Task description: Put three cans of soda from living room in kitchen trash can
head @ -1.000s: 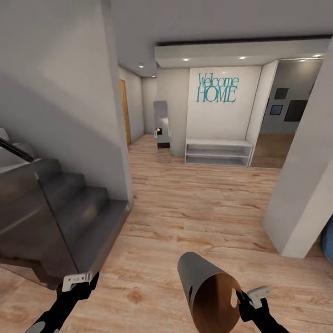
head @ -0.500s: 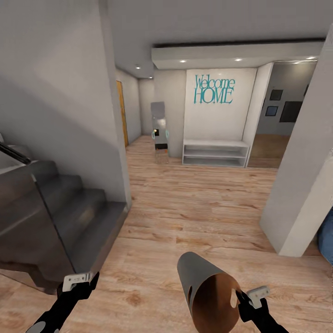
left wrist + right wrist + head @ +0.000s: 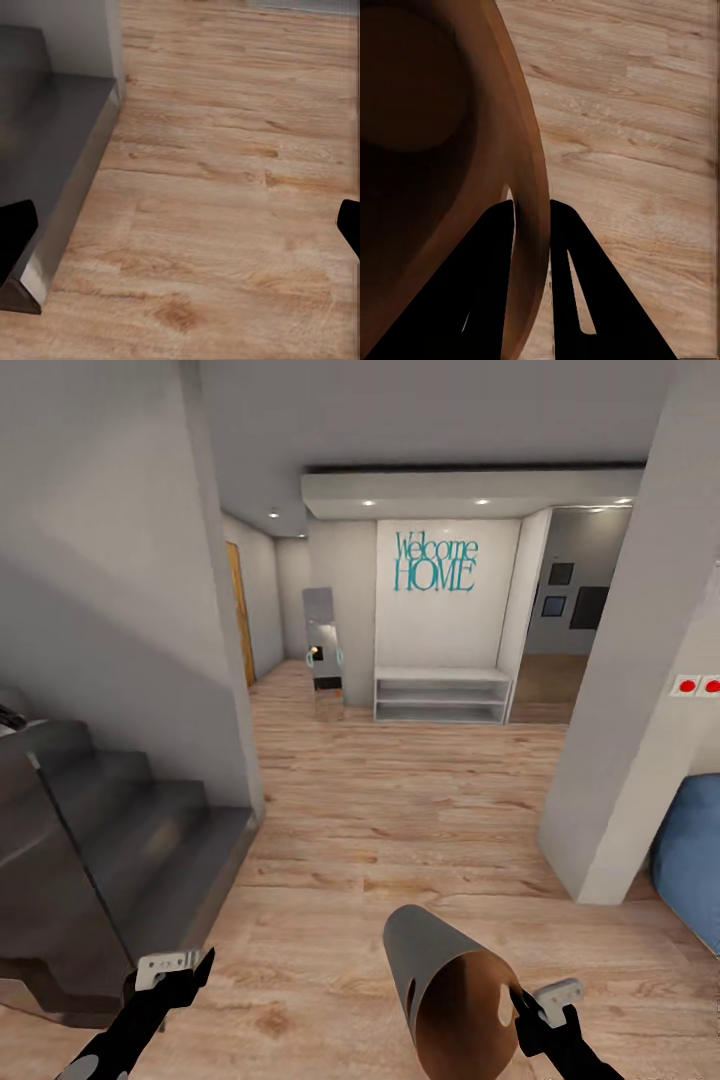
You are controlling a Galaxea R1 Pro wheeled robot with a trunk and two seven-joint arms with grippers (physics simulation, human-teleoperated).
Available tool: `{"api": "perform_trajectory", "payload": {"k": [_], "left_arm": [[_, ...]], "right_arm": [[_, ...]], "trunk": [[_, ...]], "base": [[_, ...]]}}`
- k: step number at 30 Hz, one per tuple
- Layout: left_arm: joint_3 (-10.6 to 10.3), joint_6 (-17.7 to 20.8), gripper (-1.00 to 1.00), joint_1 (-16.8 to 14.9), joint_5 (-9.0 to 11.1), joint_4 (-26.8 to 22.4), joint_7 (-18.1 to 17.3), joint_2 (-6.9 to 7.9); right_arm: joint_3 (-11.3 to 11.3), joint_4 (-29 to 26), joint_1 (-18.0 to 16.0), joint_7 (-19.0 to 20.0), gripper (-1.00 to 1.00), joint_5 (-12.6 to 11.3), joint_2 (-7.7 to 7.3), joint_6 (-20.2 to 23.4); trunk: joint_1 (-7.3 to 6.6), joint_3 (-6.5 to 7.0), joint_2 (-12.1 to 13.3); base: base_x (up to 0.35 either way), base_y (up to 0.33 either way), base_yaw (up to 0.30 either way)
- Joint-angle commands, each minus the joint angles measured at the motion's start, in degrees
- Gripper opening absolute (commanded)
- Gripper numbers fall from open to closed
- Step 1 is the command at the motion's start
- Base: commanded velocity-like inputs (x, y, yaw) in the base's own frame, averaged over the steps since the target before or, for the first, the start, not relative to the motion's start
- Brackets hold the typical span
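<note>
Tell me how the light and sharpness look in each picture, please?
Head view: even, sharp; ceiling spotlights glow and the stairs lie in shade. Left wrist view: floor slightly soft. Right wrist view: inside of the trash can is dark, fingers plain black.

Blue sofa and tash can rim, both edge-cropped.

Black arms; left tool and right tool black-fingered, each with pale grey bracket.
</note>
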Motion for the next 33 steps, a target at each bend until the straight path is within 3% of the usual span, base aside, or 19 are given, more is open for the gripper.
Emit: {"api": "perform_trajectory", "payload": {"k": [1,17,33], "left_arm": [[0.0,0.0,1.00,0.0,0.0,0.0,0.0,0.00],[-0.3,0.0,1.00,0.0,-0.1,1.1,0.0,0.00],[-0.3,-0.1,1.00,0.0,-0.1,1.2,0.0,0.00]], "right_arm": [[-0.1,-0.1,0.0,0.6,-1.00,-0.4,0.01,0.0],[0.0,0.0,0.0,0.5,-1.00,-0.4,0.01,0.3],[-0.2,-0.1,0.0,0.5,-1.00,-0.4,0.01,0.2]], "trunk": [[0.00,0.09,0.0],[0.00,0.90,0.0],[0.00,0.26,0.0]], "base": [[0.000,0.000,-0.165],[0.000,0.000,-0.148],[0.000,0.000,-0.017]]}}
